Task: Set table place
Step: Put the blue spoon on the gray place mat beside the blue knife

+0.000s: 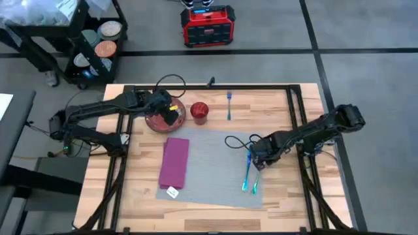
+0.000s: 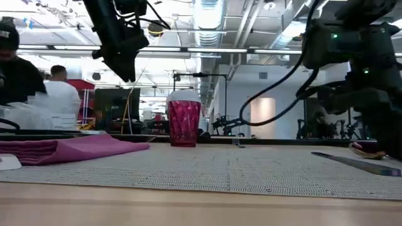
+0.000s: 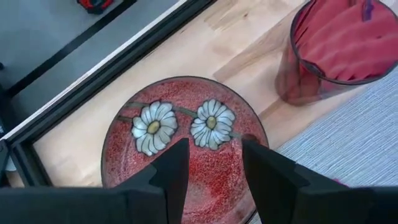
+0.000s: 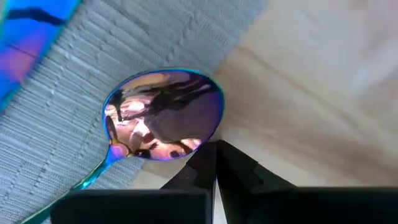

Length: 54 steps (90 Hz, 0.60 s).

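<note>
high view shows the grey woven placemat (image 1: 215,166) lying mid-counter (image 1: 287,209) with the magenta napkin (image 1: 174,162) at its 9 o'clock; left gripper (image 3: 211,163) fingers spread above the daisy plate (image 3: 180,134); right gripper (image 4: 216,163) fingers clenched empty beside the spoon (image 4: 163,115).

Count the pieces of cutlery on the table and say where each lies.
3. A fork lies on bare wood beyond the grey placemat, right of the red cup. Two more pieces lie side by side at the placemat's right edge, by the right gripper.
</note>
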### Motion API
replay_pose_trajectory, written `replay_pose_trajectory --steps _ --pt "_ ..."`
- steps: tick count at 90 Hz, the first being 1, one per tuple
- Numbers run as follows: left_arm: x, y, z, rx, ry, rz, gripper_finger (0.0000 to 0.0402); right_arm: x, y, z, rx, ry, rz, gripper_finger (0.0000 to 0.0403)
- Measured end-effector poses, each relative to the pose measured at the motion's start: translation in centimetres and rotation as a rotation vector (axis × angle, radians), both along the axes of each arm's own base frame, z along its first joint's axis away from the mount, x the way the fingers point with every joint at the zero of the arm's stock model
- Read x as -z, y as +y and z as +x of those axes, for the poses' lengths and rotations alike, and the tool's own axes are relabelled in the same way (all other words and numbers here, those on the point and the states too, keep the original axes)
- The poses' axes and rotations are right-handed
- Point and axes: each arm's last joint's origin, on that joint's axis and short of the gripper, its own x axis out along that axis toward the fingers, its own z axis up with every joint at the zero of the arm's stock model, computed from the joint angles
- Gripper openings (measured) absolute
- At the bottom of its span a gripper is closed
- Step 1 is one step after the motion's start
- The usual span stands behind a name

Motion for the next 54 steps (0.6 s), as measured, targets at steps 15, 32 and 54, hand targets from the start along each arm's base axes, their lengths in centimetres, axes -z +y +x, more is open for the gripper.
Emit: replay_pose_trajectory --steps 15,32,54 --pt "0.0 0.0 0.0 -0.005 -0.007 0.0 0.0132 0.0 -1.0 0.4 -0.017 -0.028 -0.018 0.0" --pt "0.0 0.0 0.0 -0.023 -0.019 -0.007 0.0132 0.0 -2.1 0.8 -0.029 -0.066 -0.033 0.0" --pt "0.0 0.0 0.0 -0.033 -0.026 -0.011 0.0132 -0.5 -3.0 1.2 -0.015 -0.062 -0.073 0.0"
